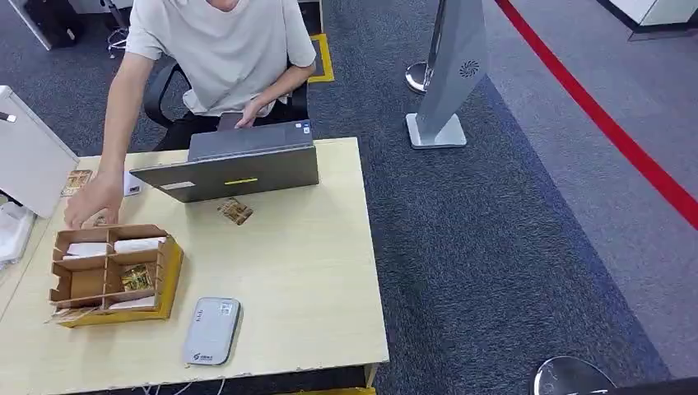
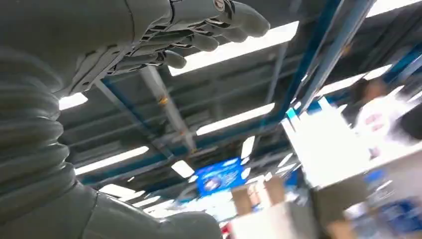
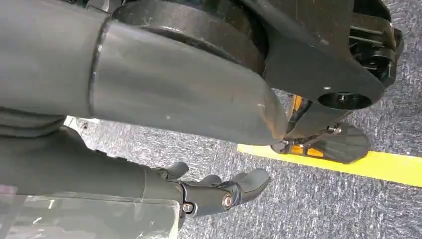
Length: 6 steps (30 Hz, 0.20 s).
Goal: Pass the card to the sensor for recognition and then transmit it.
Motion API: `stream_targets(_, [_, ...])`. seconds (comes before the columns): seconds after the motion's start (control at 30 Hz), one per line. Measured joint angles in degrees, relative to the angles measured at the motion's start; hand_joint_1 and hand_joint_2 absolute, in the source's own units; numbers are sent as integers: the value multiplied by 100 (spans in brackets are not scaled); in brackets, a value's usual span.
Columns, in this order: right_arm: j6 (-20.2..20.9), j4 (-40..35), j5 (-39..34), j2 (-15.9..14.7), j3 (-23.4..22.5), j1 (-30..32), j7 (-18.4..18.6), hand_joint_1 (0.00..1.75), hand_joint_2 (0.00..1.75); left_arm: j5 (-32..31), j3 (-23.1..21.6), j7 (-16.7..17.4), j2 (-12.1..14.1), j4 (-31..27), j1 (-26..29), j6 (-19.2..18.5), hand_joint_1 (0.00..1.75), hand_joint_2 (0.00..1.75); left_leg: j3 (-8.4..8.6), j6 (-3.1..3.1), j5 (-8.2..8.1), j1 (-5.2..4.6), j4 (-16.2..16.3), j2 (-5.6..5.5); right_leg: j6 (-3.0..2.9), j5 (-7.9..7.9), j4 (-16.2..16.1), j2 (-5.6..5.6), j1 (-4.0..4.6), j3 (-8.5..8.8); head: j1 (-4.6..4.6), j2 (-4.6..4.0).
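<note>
You're looking down on a pale wooden counter (image 1: 313, 271) standing on dark grey carpet (image 1: 494, 247), with a red floor line (image 1: 609, 127) running off to the right. A card (image 1: 235, 211) lies flat just in front of the open laptop (image 1: 234, 169), its long axis slanted, pointing toward the near right. The grey sensor (image 1: 211, 331) sits near the front edge, beside a partitioned cardboard box (image 1: 111, 276). A person's hand (image 1: 92, 202) rests behind the box. Your left hand (image 2: 189, 37) holds nothing, fingers loosely apart; your right hand (image 3: 219, 191) likewise.
</note>
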Motion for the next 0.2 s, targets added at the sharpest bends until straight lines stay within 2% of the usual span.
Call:
stream_targets(0.07, [0,0,39,-11,-9,-1,0,0,0,147,383,-9,85,188,327,0,0,175,-7,0,0,1,-1,-11,-2,-3,1,-8,0,7,15,2])
stream_targets(0.13, [7,0,65,-26,-11,-5,2,0,0,362,933,-20,264,538,807,13,0,175,8,-11,-16,-1,-2,15,-7,-5,1,14,-1,3,9,0])
stream_targets(0.2, [7,0,126,-46,-15,29,24,0,0,509,1477,4,317,823,1169,-19,0,175,6,-7,-18,2,-1,15,-6,-7,-4,17,0,5,2,0])
